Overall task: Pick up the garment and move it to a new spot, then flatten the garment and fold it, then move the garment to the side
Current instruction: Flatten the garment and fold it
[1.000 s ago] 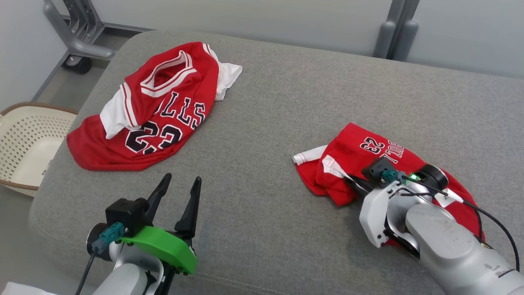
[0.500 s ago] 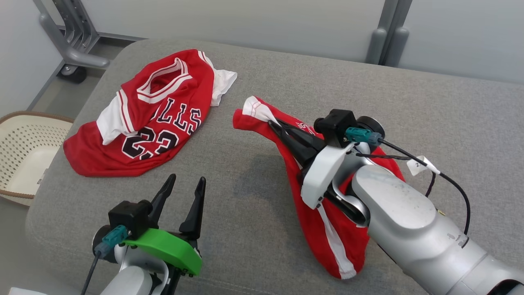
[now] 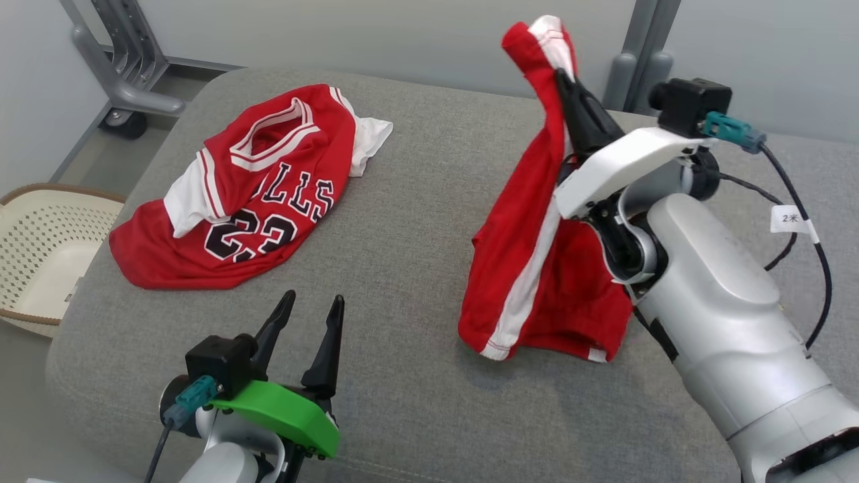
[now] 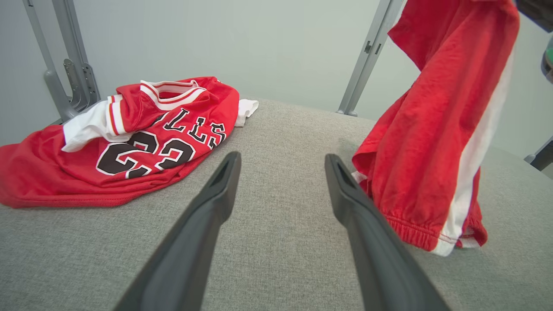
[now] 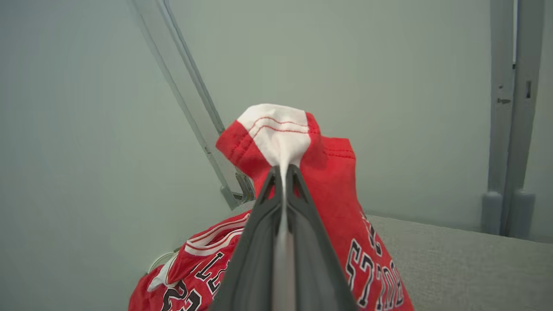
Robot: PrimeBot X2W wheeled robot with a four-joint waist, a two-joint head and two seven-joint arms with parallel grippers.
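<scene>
– Right claw [image 3: 562, 72] first: we log it pinched tight on a white-and-red corner of the garment [image 3: 530, 228], held high over the right half of the grey padded surface [image 3: 416, 221]

– Agreed. In the right wrist view we see its two dark fingers [image 5: 263, 216] pressed flat together, a thin fold of white cloth squeezed between them and bunching out past the tips

– And the garment itself?

– Red shorts with a white side stripe, hanging long from that one grip. The pale forearm stands just to the right of the cloth. The lower hem, trimmed in white, sits close over the padding; we cannot tell whether it touches or hangs just clear. A shadow lies under it

– Left claw [image 3: 314, 298]?

– Spread wide, nothing between the fingers, low at the near-left edge of the surface, pointing away from us. In the left wrist view the garment hangs just past the finger on that view's right, near it but apart

– What else do we note?

– A red jersey [image 3: 262, 194] with a black "23" lies crumpled on the far-left part of the surface, well apart from the garment. A cream perforated basket [image 3: 40, 235] stands on the floor off the left edge. Grey frame posts [image 3: 637, 67] rise behind the surface, against a pale wall
</scene>
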